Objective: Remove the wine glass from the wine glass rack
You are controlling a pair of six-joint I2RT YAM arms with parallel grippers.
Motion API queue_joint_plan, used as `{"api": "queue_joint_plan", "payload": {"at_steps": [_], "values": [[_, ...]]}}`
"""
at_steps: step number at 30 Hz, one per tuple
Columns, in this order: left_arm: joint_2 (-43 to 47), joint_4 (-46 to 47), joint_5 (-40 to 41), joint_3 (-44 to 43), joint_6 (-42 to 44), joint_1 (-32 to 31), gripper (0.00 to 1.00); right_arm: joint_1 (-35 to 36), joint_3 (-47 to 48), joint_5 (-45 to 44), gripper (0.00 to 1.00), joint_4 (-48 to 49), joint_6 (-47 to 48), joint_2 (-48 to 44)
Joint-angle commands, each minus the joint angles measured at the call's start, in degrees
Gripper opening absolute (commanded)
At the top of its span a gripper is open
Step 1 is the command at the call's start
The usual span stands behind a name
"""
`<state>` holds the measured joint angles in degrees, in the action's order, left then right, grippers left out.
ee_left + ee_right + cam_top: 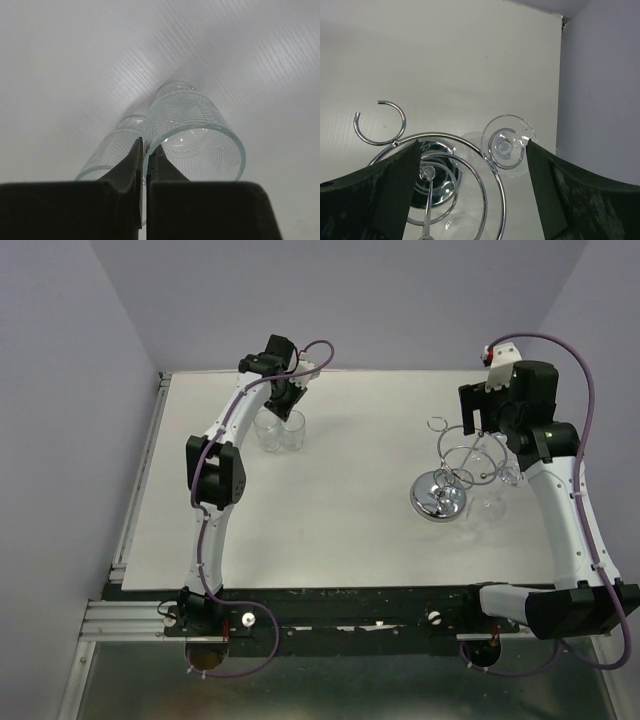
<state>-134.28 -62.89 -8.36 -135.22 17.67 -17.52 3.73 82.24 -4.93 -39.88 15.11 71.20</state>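
Note:
The chrome wine glass rack (452, 472) stands on its mirrored disc base at the right of the table. It also shows in the right wrist view (470, 145). A clear wine glass (509, 145) hangs upside down, its round foot resting in one curled loop. It also shows in the top view (491, 492). My right gripper (472, 144) is open above the rack, and its right finger (545, 190) sits just beside the foot's edge. My left gripper (145, 146) is at the far left, shut on the rim of a glass tumbler (197, 140).
A second tumbler (117, 142) stands against the held one; both show in the top view (278, 432). An empty open loop of the rack (380, 122) juts left. The purple right wall (600, 75) is close beside the rack.

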Motion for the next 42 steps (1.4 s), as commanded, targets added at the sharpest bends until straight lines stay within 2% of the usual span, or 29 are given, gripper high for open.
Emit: {"api": "queue_joint_plan", "payload": {"at_steps": [1, 4, 7, 9, 12, 17, 28, 35, 37, 40, 41, 42], "values": [[-1.2, 0.9, 0.5, -2.2, 0.9, 0.6, 0.0, -0.3, 2.4, 0.8, 0.93, 0.8, 0.1, 1.1], [-1.6, 1.8, 0.7, -1.7, 0.5, 0.6, 0.0, -0.3, 2.9, 1.1, 0.93, 0.7, -0.1, 1.6], [-1.3, 3.6, 1.9, -0.8, -0.5, 0.6, 0.1, -0.3, 3.0, 1.2, 0.93, 0.6, -0.1, 2.0], [-1.3, 4.2, 2.5, -0.9, -0.7, 0.6, 0.21, -0.3, 2.9, 1.5, 0.93, 0.5, -0.1, 2.2], [-1.4, 4.6, 3.3, -0.8, 0.0, 0.6, 0.27, -0.3, 2.2, 1.7, 0.93, 0.6, -0.2, 2.4], [-1.3, 5.9, 5.5, -0.7, 0.7, 0.6, 0.46, -0.3, 1.4, 2.0, 0.93, 0.9, -0.1, 2.2], [2.3, 9.2, 5.6, -1.1, 0.3, 0.6, 0.59, -0.3, 0.5, 2.6, 0.93, 0.9, 0.0, 1.8], [5.4, 9.6, 6.2, -1.1, 0.5, 0.3, 0.73, -0.3, -0.1, 3.4, 0.93, 0.2, -0.1, 1.6], [6.5, 9.9, 7.6, -1.1, -0.2, 0.1, 0.8, -0.3, 0.1, 3.6, 0.93, 0.2, -0.2, 1.6], [8.8, 10.7, 7.8, -0.9, -1.2, -0.7, 0.86, -0.3, 0.8, 3.1, 0.93, -0.1, -0.9, 1.5], [9.7, 11.2, 7.8, -0.3, -1.8, -1.0, 0.99, -0.4, 1.0, 2.7, 0.93, -0.5, -1.5, 1.5], [10.7, 11.6, 7.6, 0.2, -2.5, -1.4, 0.99, -0.3, 1.3, 2.7, 0.93, -0.6, -1.8, 1.3]]}}
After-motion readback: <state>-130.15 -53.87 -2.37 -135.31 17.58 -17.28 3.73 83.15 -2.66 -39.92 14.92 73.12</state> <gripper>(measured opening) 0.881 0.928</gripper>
